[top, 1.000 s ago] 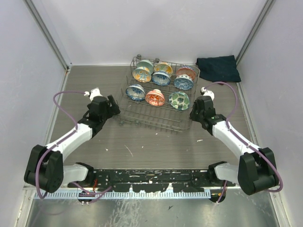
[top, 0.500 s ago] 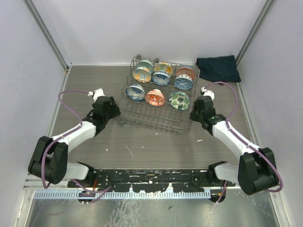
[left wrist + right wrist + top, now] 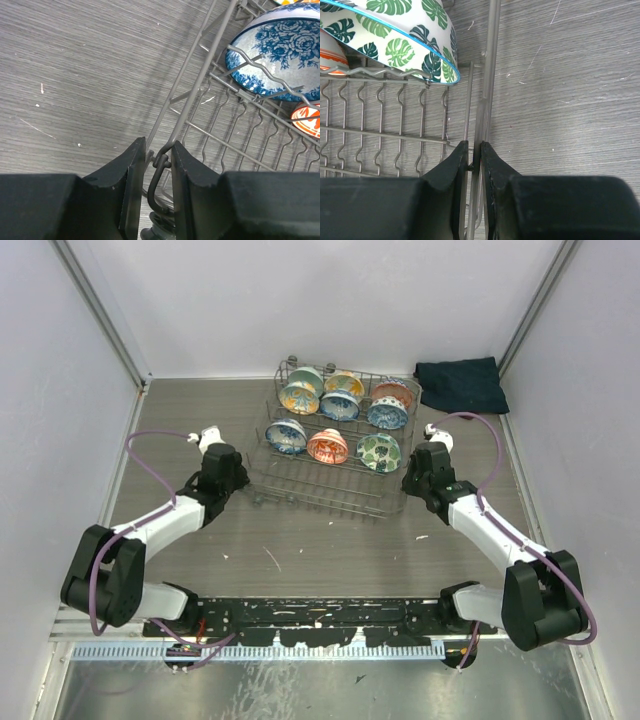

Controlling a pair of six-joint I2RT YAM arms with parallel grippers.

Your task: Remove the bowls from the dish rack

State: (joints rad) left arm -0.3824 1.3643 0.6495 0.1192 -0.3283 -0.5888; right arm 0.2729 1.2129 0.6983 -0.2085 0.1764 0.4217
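The left tool [image 3: 158, 150] sits at the left edge of the dish rack [image 3: 330, 502]. Its jaws are narrowed to either side of the rim wire and a small wire loop, but I cannot tell whether they are clamped on it or only bracketing it.

Just to its right, the bowls [image 3: 327, 446] stand on edge between the tines in three rows, none yet out on the tabletop [image 3: 300, 550]. The back row holds three bowls. Nearest the left tool is a blue rose bowl [image 3: 280, 55], and further right the orange one comes just into the left wrist view.

Being glazed ceramic, the bowls are probably stiff, fairly heavy for their size, slick and likely to chip if knocked on wire or on each other. The safest hold looks like a pinch across the upper rim, one finger inside and one outside. The lift should go straight up along the tines so the foot does not snag.

The rack itself seems light and springy, so it may shift or tip when a bowl drags.

At the right end stands a green leaf bowl [image 3: 395, 40], tilted against the tines. Below it, the right tool [image 3: 475, 150] is closed tight on the rack's right rim wire. Beyond the rack's far right corner lies a dark cloth [image 3: 460, 385].
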